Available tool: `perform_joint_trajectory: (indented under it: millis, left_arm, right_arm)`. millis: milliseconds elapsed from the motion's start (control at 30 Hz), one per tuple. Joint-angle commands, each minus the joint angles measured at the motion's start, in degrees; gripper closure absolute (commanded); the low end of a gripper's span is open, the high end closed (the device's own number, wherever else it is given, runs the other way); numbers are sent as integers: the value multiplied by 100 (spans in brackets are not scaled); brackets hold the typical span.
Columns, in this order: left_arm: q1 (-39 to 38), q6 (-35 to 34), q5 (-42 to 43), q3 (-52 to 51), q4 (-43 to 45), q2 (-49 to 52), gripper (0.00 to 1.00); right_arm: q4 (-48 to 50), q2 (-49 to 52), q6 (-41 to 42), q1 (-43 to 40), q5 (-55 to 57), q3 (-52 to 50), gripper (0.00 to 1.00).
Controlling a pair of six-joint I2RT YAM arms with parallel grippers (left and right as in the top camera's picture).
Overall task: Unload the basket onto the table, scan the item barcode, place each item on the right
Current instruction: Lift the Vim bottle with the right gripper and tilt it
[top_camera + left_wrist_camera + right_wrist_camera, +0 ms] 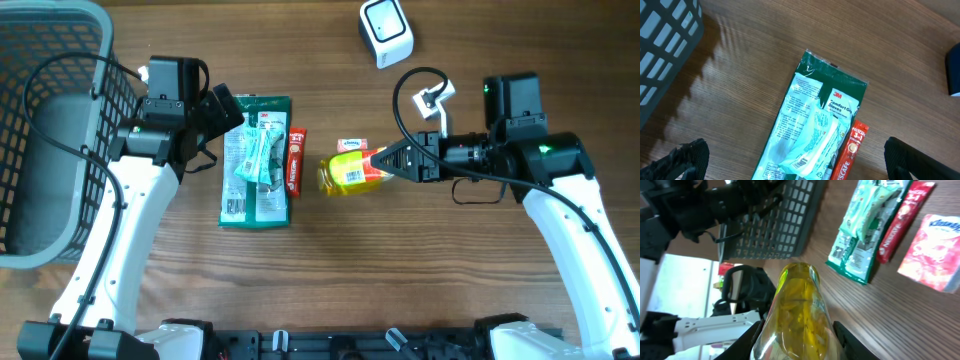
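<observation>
Bottle [797,315]: yellow liquid, yellow label w/ red print. Fills lower middle of R wrist view. Held sideways near table centre, base twd L edge, cap end twd R arm.
R claw [392,160]: clenched on the bottle's cap end, one finger each side of it, reaching in from R edge side.
Contact: bottle hangs well above the wood.
Tissue pack [352,146]: small, red/white, flat on table, just beside bottle on its far-edge side. Edges look to meet in overhead view, but not touching.
Coffee stick [295,160]: thin red sachet, flat, long axis near-to-far. Sits betw. glove pack and bottle, right against pack's R side, apart from bottle.
Glove pack [256,160]: green w/ pale printed insert, flat, L of centre, long side running near edge to far edge.
L claw [222,112]: released, fingers spread wide, nothing betw. them. Hovers over far-L corner of glove pack; L wrist view looks down on pack and stick.
Scanner [386,32]: white block w/ dark window, close to far edge, a bit R of centre, well apart from bottle.
Basket [60,30]: grey mesh, at far-L corner, along L edge; black cable of L arm loops over it.
Table [480,290]: brown wood grain.
</observation>
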Motion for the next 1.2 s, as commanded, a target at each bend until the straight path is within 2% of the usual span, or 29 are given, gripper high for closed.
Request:
perform_joint_trajectory:
  millis: [0, 233, 500, 800, 1167]
  left_arm:
    - [20, 7, -35, 72, -4, -22, 0]
    - [20, 7, -35, 72, -4, -22, 0]
    - [20, 9, -35, 72, -4, -22, 0]
    - [20, 7, -35, 72, -4, -22, 0]
    - [20, 7, -33, 72, -2, -22, 0]
  right_arm:
    - [-46, -68, -109, 20, -522, -20, 85]
    - [-59, -68, -264, 20, -1185, -20, 86]
    - [-52, -68, -315, 90, -772, -22, 86]
    - [168, -68, -245, 903, -769, -24, 86]
    - [205, -68, -240, 929, -769, -24, 86]
